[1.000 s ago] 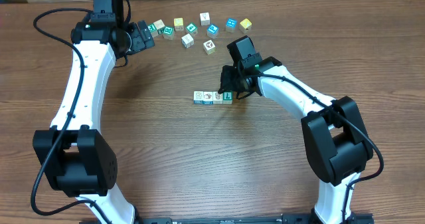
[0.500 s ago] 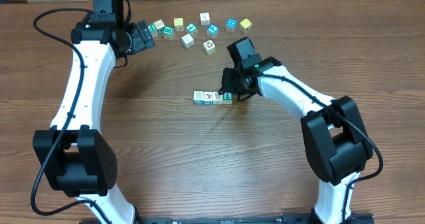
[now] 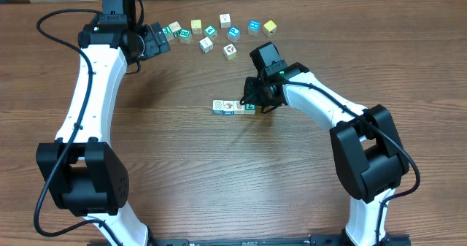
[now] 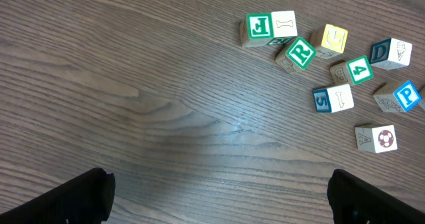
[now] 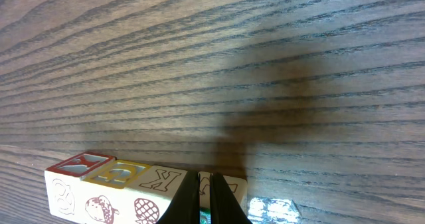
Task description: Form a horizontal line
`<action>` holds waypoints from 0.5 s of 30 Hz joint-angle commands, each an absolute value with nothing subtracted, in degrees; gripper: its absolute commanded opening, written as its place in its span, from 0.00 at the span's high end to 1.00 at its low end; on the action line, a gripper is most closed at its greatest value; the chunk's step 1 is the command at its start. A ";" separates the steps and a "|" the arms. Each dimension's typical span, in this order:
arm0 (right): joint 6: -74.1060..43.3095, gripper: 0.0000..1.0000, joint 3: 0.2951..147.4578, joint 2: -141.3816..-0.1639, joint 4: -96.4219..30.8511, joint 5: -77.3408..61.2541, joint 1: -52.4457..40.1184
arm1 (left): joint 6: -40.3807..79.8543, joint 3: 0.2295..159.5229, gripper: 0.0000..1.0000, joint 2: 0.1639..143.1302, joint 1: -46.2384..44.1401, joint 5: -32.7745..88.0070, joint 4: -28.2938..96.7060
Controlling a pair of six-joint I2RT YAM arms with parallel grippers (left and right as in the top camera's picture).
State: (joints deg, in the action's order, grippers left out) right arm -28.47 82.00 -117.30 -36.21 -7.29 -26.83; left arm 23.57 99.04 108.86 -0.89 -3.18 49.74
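We see a row of four small wooden cubes (image 3: 234,107) lying flat near the middle of the brown wood-grain table (image 3: 182,173), running straight from 9 o'clock to 3 o'clock, each cube touching the next. Three white-faced cubes (image 3: 228,107) with tiny pictures and teal sides fill the 9 o'clock part; a teal-green cube with a white L (image 3: 250,106) closes the 3 o'clock end. From the right wrist view the row (image 5: 133,191) sits flush, pictures on the cream tops, outlined letters on the sides.
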 commanded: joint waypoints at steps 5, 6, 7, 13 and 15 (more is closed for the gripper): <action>-28.18 0.96 81.69 -118.02 -36.34 -7.81 -27.05 | 23.11 99.50 0.00 108.51 -1.17 -2.96 49.63; -28.21 0.96 81.69 -118.02 -36.32 -7.81 -27.05 | 23.09 99.50 0.00 108.51 -1.17 -2.96 49.63; -28.21 0.96 81.69 -118.02 -36.32 -7.81 -27.05 | 23.09 99.50 0.00 108.51 -1.17 -2.96 49.63; -28.21 0.96 81.69 -118.02 -36.32 -7.86 -27.05 | 23.11 99.50 0.00 108.51 -1.17 -2.96 49.63; -28.18 0.96 81.69 -118.02 -36.36 -8.25 -27.05 | 23.09 99.50 0.00 108.51 -1.17 -2.96 49.63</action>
